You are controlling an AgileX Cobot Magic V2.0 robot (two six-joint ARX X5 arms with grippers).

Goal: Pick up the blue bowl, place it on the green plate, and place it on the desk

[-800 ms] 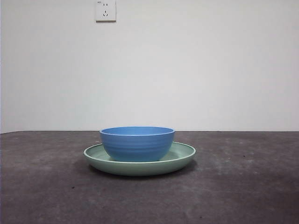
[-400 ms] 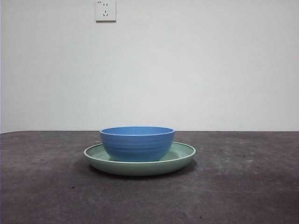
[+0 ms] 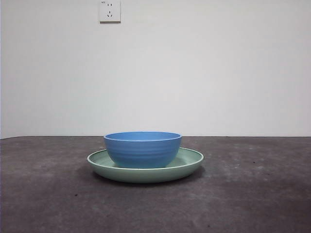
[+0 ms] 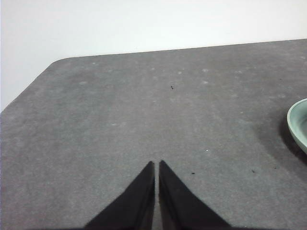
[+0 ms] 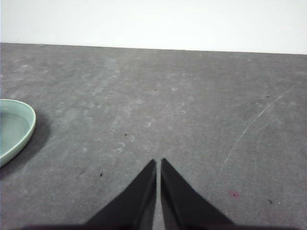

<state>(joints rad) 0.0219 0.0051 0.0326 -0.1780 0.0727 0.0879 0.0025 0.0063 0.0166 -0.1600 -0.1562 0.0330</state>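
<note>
Nothing has moved across the last second: the front view matches the earlier frames, same bowl, same plate, same spot.

Widest first, the desk (image 3: 252, 204) runs dark and speckled across the whole front view, with a white wall behind it and a socket (image 3: 110, 10) high on that wall.

On the desk, about the middle of the front view, sits the plate (image 3: 189, 162), pale green and shallow, flat on the surface with a soft shadow under its rim. Each wrist view catches only a sliver of its rim at one side edge, so both arms are off to its sides, well apart from it.

Inside the plate stands the bowl (image 3: 142, 149), blue and upright, its base resting on the plate's floor, a shade toward the left of the plate in the front view. Its rim is level and nothing touches it.

Now the arms, and neither shows in the front view. The left gripper (image 4: 157, 165) hangs over bare desk, its two black jaws pressed together at the tips, nothing between them. The right gripper (image 5: 158, 163) is the same story over its own patch of desk: jaws closed to a thin seam, holding nothing
</note>
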